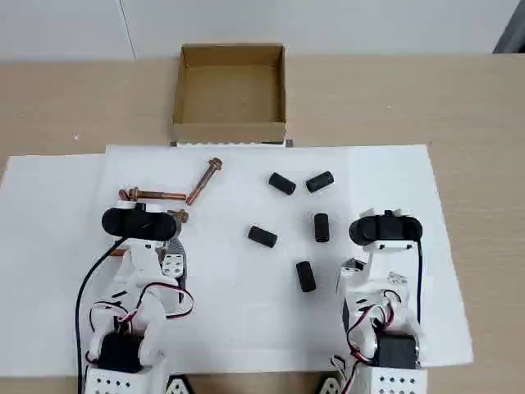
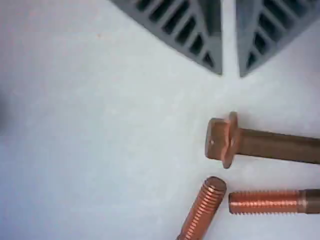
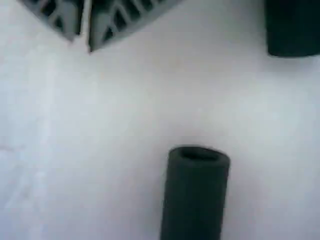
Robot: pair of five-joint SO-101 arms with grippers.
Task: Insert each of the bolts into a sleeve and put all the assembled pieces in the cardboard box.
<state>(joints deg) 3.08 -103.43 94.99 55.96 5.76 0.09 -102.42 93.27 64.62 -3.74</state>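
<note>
While the high view frames the cardboard box (image 1: 230, 131), left gripper (image 2: 230, 73) and right gripper (image 3: 82, 44) (wrist views) sit closed.

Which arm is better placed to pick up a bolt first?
Left, probably. The left gripper sits right beside the bolts, while the right gripper is over by the sleeves.

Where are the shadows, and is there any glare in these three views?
High view: even light, no glare, thin shadows beside the sleeves, mild shade inside the cardboard box. Left wrist view: soft sheen on the bolts, faint shadows under them. Right wrist view: a faint shadow by the nearest sleeve, no glare.
</note>
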